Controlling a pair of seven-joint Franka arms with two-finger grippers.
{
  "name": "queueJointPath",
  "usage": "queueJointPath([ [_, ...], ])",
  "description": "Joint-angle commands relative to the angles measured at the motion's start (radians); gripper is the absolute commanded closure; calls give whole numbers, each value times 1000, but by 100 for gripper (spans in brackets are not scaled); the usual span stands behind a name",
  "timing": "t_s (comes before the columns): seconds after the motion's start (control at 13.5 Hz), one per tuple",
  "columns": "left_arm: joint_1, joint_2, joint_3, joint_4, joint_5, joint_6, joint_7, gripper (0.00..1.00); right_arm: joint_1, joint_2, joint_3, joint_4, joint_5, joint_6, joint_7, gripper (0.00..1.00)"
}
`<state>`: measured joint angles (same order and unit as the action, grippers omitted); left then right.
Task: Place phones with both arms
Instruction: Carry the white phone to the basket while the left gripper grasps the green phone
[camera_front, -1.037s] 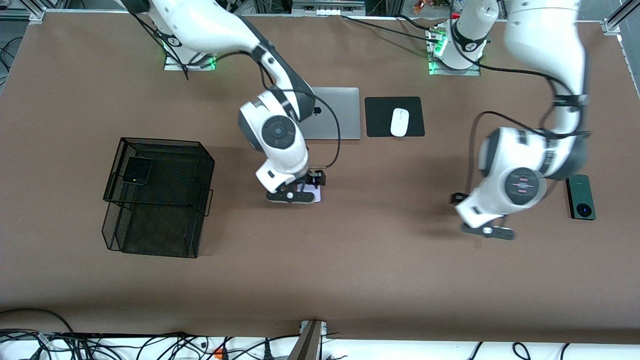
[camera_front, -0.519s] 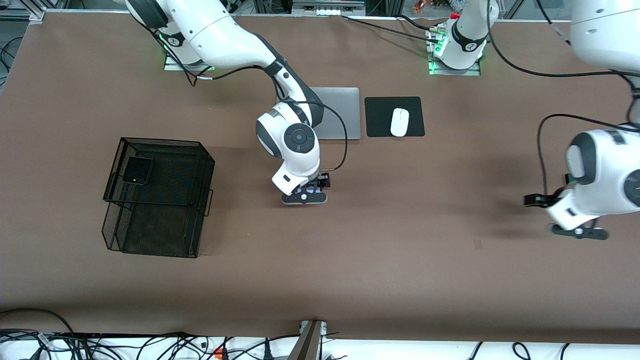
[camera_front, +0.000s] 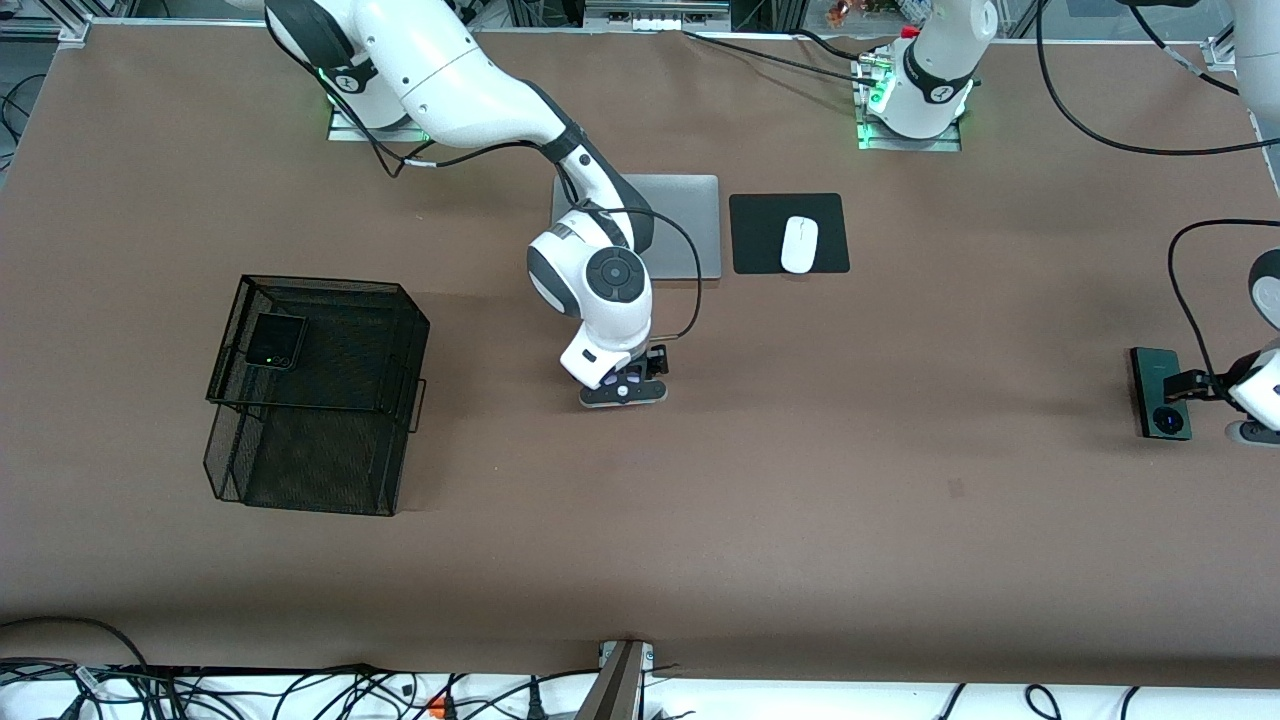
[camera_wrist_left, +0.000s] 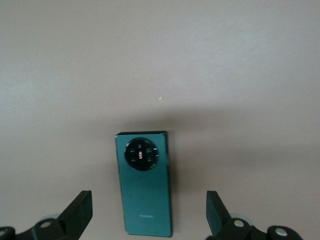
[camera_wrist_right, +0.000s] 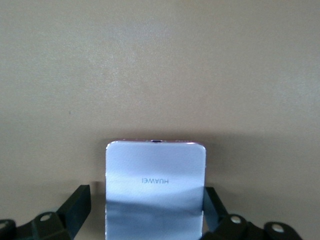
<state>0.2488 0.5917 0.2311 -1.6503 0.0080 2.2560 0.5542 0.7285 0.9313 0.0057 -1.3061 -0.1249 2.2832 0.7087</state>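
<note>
The pale lilac-white phone (camera_wrist_right: 155, 190) lies flat on the table, mostly hidden under my right gripper (camera_front: 622, 392) in the front view. In the right wrist view that gripper (camera_wrist_right: 147, 200) is open with a finger on each side of the phone, and one finger is close against its edge. The dark green phone (camera_front: 1160, 392) with a round camera ring lies near the left arm's end. My left gripper (camera_front: 1256, 432) hovers beside it. In the left wrist view the gripper (camera_wrist_left: 148, 205) is open wide with the green phone (camera_wrist_left: 144, 190) between its fingers. The black phone (camera_front: 275, 340) lies in the mesh basket.
The black wire mesh basket (camera_front: 330, 286) stands toward the right arm's end. A grey laptop (camera_front: 685, 225) and a white mouse (camera_front: 799, 244) on a black pad (camera_front: 760, 220) lie near the robots' bases.
My left arm has swung from mid-table toward its own end and now hovers by the green phone. My right gripper has shifted slightly toward the left arm's end, staying over the lilac-white phone.
</note>
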Motion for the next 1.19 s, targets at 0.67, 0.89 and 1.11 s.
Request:
queueJointPath([
  [0.67,176,134,-102,-5,-236,163,207,0,15,23,-12,1,-50,10,11,36],
  [0.89,188,145,-102,-31,-249,195,226,0,12,-5,-21,1,-44,-13,5,100],
  [1.11,196,145,-104,-63,-253,224,227,0,0,-170,-104,1,-33,-261,-21,100],
])
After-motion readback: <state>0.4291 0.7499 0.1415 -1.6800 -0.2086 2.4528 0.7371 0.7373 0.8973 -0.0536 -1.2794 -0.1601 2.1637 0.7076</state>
